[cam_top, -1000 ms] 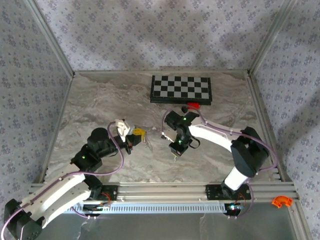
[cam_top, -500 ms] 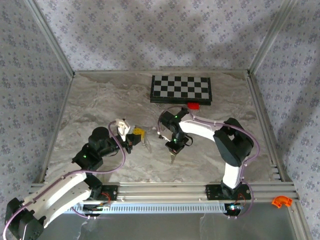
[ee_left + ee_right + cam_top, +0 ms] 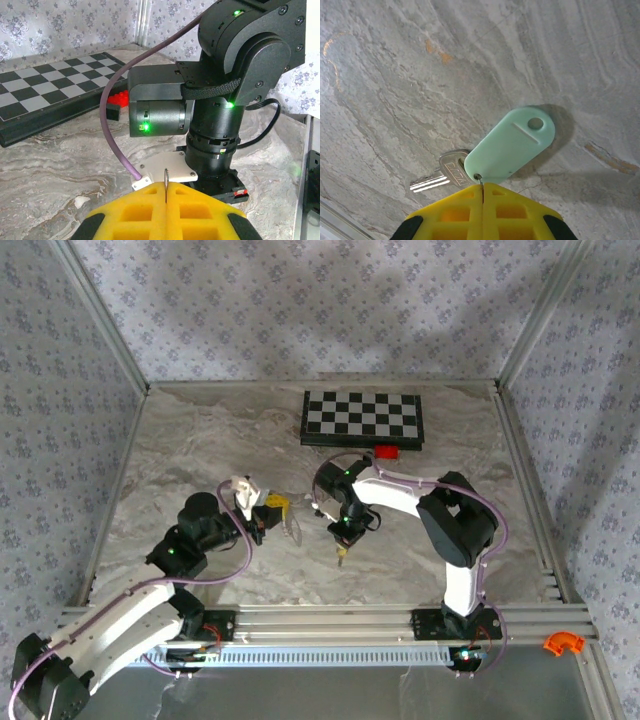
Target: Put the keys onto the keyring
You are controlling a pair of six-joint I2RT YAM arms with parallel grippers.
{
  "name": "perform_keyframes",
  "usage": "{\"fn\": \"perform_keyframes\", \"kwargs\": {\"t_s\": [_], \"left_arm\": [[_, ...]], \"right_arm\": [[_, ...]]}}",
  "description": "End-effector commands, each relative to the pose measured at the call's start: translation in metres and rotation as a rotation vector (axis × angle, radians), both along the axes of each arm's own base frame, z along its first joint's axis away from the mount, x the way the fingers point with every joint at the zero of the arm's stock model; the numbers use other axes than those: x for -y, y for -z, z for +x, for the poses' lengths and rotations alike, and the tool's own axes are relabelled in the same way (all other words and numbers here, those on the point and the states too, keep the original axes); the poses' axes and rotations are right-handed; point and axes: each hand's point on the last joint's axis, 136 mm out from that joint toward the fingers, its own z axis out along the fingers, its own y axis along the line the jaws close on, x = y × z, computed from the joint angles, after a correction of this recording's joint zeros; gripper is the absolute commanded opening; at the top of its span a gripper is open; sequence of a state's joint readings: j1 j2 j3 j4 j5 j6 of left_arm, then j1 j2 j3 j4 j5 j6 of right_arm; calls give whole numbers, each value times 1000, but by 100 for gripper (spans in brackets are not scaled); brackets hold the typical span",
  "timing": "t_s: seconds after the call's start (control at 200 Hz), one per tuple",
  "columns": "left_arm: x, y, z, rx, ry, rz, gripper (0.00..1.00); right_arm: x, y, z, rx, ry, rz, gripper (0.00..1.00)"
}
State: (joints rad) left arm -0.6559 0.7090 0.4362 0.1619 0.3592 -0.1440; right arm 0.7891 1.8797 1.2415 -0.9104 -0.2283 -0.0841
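My right gripper (image 3: 482,187) is shut on a thin wire loop that runs through a pale mint-green tag (image 3: 512,145). A small silver key (image 3: 445,172) hangs beside the tag, just above the marble tabletop. In the top view this gripper (image 3: 342,538) points down mid-table with the keys (image 3: 341,553) below it. My left gripper (image 3: 165,186) is shut on the keyring (image 3: 165,179), seen edge-on as a thin metal strip rising between the yellow fingers. In the top view the left gripper (image 3: 274,508) sits a short way left of the right one.
The right arm's black wrist (image 3: 215,100) stands right in front of the left gripper. A checkerboard (image 3: 362,418) lies at the back of the table with a red block (image 3: 386,451) at its front edge. Patterned walls close in three sides.
The right arm has swung left and folded its elbow, lowering the keys towards the tabletop. The left arm has barely moved. Both grippers stayed shut.
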Motion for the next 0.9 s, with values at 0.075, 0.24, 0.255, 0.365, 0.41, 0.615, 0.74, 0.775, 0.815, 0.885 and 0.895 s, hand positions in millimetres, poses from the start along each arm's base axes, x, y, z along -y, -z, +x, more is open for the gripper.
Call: {"fn": "perform_keyframes", "kwargs": {"t_s": [0.075, 0.24, 0.255, 0.365, 0.41, 0.615, 0.74, 0.775, 0.815, 0.885, 0.895], "left_arm": [[3, -18, -2, 39, 26, -57, 0], [3, -17, -3, 34, 31, -60, 0], [3, -17, -3, 36, 32, -61, 0], [4, -19, -3, 40, 35, -65, 0], [4, -18, -3, 38, 38, -65, 0], [7, -20, -5, 39, 58, -75, 0], [7, -23, -7, 46, 66, -85, 0], [7, -24, -8, 44, 70, -87, 0], [7, -25, -9, 46, 73, -91, 0], [7, -26, -9, 48, 74, -93, 0], [7, -25, -9, 47, 75, -92, 0]], "right_arm": [[-7, -7, 3, -13, 87, 64, 16], [-5, -15, 4, -16, 212, 156, 25], [-5, -16, 5, -14, 226, 166, 26], [-3, -23, 12, 6, 328, 248, 30], [-3, -25, 13, 8, 364, 289, 30], [3, -23, 13, 22, 385, 390, 33], [0, -25, 16, 49, 382, 479, 37], [-1, -25, 16, 57, 381, 497, 39], [-1, -24, 16, 59, 379, 506, 39], [1, -19, 13, 55, 378, 506, 39], [1, -18, 13, 54, 378, 504, 39]]}}
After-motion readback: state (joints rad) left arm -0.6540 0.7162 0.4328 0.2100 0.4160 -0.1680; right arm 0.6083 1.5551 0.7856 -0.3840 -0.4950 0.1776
